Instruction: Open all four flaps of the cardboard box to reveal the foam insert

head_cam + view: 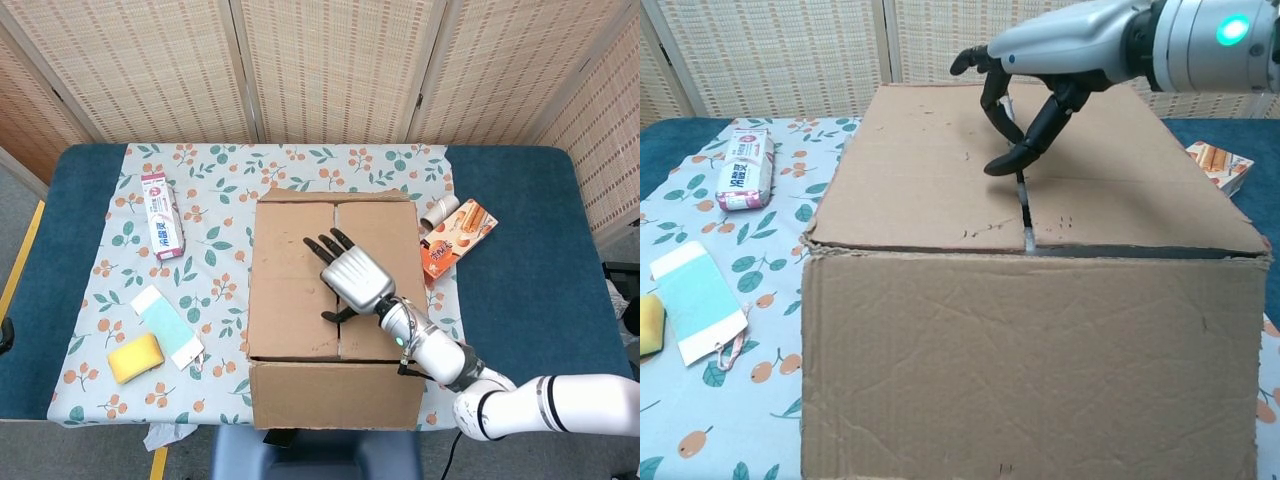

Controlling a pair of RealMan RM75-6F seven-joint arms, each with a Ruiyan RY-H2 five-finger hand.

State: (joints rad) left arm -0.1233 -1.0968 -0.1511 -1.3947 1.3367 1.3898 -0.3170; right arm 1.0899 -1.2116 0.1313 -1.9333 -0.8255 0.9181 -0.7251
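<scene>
The brown cardboard box [335, 300] [1030, 300] stands at the table's front centre with its two top flaps lying flat and closed, meeting at a narrow centre seam [1021, 190]. My right hand [350, 280] [1040, 85] hovers over that seam, fingers spread and curled downward, holding nothing. Its thumb tip [1002, 165] is at or just above the seam on the left flap's edge; I cannot tell whether it touches. The foam insert is hidden inside. My left hand just shows at the left edge of the head view.
On the floral cloth [215, 210] lie a white and red packet [162, 215] [743, 167], a teal and white card [168, 326] [698, 300] and a yellow sponge [135, 358] to the left. An orange snack box [458, 235] [1218, 165] and a small roll [438, 210] sit right of the box.
</scene>
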